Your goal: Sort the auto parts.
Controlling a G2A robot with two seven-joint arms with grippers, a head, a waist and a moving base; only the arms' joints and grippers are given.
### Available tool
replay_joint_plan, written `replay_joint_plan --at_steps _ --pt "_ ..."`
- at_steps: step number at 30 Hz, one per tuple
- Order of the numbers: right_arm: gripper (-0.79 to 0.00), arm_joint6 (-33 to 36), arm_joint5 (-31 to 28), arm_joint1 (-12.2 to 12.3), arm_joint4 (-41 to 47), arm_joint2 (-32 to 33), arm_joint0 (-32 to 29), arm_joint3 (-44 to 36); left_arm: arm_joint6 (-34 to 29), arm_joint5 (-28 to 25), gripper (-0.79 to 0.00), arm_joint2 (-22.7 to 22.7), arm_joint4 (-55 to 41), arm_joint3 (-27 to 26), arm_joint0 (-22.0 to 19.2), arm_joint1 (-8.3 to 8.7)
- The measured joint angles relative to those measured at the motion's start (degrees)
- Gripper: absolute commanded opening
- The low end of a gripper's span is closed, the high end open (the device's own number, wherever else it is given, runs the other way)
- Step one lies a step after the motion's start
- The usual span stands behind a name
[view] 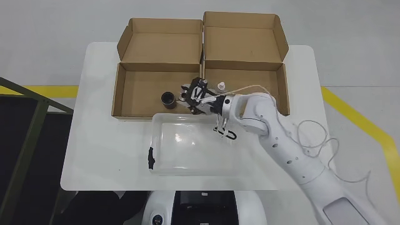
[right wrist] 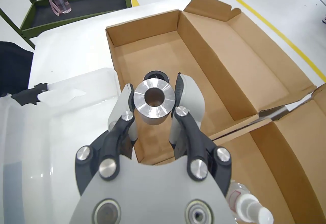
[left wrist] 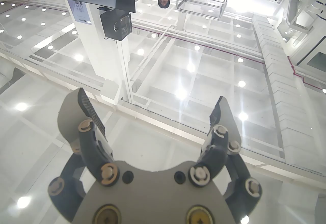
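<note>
**Top view.** On the white table [view: 100, 131] stands an open brown cardboard box [view: 125, 97], the reference for every place below. The right gripper [view: 197, 95] hangs over the corner of this box that adjoins a second cardboard box [view: 281, 90]. A short black cylindrical part [view: 168, 99] lies inside the box, just beside the gripper. A clear plastic bin [view: 187, 156] sits just beside the box's near wall.

**Left wrist view.** The left gripper [left wrist: 151, 107] points up at the ceiling, its jaws spread wide with nothing between them.

**Right wrist view.** The right gripper [right wrist: 154, 84] is clamped on a silver metal sleeve with a central bore [right wrist: 154, 114]. The sleeve is held above the box floor, near the box's corner.

**Risk.**
- The sleeve looks smooth and round, so it could slip or twist between the pads.
- If it is let go from up here, it may bounce or roll into the black part.
- Any sideways drift near this corner could carry it over the wall into the second box.
</note>
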Motion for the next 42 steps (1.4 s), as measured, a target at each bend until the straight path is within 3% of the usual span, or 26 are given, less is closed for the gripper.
replay_joint_plan --at_steps 14,27,29,33,42 --pt "-0.785 6.8 4.5 -2.9 1.4 -5.0 5.6 7.5 0.0 0.0 0.000 0.0 0.0 0.0 0.0 0.00" --pt "-0.785 8.4 5.0 -5.5 2.5 -8.4 9.5 15.3 0.0 0.0 0.000 0.0 0.0 0.0 0.0 0.00" --pt "-0.723 8.4 5.0 -5.9 2.6 -8.8 10.0 16.2 0.0 0.0 0.000 0.0 0.0 0.0 0.0 0.00" --pt "-0.456 8.4 5.2 -6.5 2.5 -9.2 10.6 17.5 0.0 0.0 0.000 0.0 0.0 0.0 0.0 0.00" --pt "-0.431 8.9 5.3 -7.2 1.8 -9.2 11.3 18.4 0.0 0.0 0.000 0.0 0.0 0.0 0.0 0.00"
